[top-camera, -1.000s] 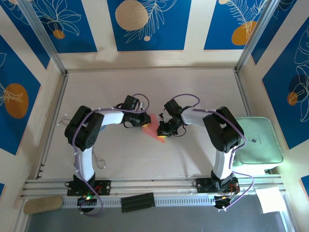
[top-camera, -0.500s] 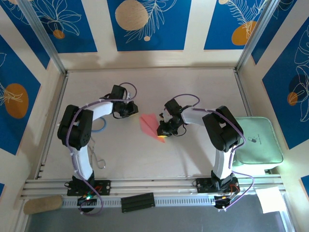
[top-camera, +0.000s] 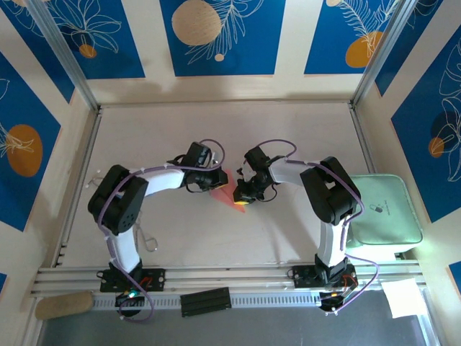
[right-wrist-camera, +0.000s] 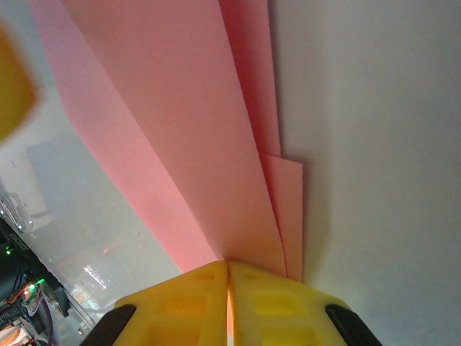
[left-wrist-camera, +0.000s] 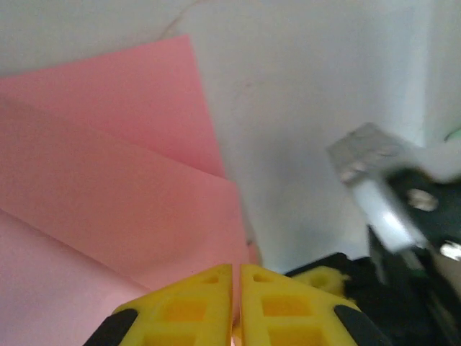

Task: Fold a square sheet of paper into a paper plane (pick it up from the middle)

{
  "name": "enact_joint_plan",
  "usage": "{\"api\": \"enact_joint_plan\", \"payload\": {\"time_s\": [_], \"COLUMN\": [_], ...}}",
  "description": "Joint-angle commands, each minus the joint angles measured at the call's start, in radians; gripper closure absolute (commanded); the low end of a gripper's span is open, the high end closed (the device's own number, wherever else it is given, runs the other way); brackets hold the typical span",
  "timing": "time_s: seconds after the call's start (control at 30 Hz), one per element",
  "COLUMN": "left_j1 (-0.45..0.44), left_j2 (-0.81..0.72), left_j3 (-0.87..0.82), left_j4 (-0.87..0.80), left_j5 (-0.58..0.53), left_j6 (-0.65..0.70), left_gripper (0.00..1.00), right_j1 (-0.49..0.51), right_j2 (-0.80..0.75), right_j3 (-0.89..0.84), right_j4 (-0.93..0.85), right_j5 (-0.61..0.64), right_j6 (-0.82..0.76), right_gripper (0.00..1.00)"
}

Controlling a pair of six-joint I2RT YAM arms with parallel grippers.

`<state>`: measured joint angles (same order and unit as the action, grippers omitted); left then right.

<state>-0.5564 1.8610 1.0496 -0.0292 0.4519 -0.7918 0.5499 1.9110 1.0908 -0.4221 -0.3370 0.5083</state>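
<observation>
Seen from above, a partly folded pink paper plane (top-camera: 225,193) lies flat near the middle of the pale counter (top-camera: 288,130), directly between the two arms. Its long axis runs diagonally, from the far-left end to the near-right end. The right gripper (top-camera: 243,197) sits at the near-right end. In its wrist view the layered folds narrow into the yellow jaws, which are clenched on the paper there. The left gripper (top-camera: 213,182) meets the opposite, wider end. Its jaws are pressed together at the paper's edge, and it is unclear whether they pinch any paper. Both arms are about equally near, one at each end of the long crease.
</observation>
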Motion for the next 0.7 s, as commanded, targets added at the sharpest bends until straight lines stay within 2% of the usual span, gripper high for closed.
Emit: {"api": "enact_joint_plan", "payload": {"time_s": [0.0,0.43,0.67], "left_j1": [-0.015,-0.023,-0.022], "left_j2": [0.038,0.113,0.132], "left_j3": [0.007,0.033,0.038], "left_j4": [0.051,-0.077,-0.108], "left_j5": [0.026,-0.062,-0.081], "left_j6": [-0.043,-0.055,-0.063], "left_gripper": [0.89,0.94,0.95], "right_j1": [0.007,-0.002,0.011], "right_j2": [-0.007,-0.131,-0.058], "right_j3": [-0.029,-0.084,-0.019], "right_j4": [-0.026,0.025,0.01], "right_j5": [0.025,0.034,0.049], "right_j6": [-0.002,0.066,0.104], "right_gripper": [0.88,0.87,0.87]}}
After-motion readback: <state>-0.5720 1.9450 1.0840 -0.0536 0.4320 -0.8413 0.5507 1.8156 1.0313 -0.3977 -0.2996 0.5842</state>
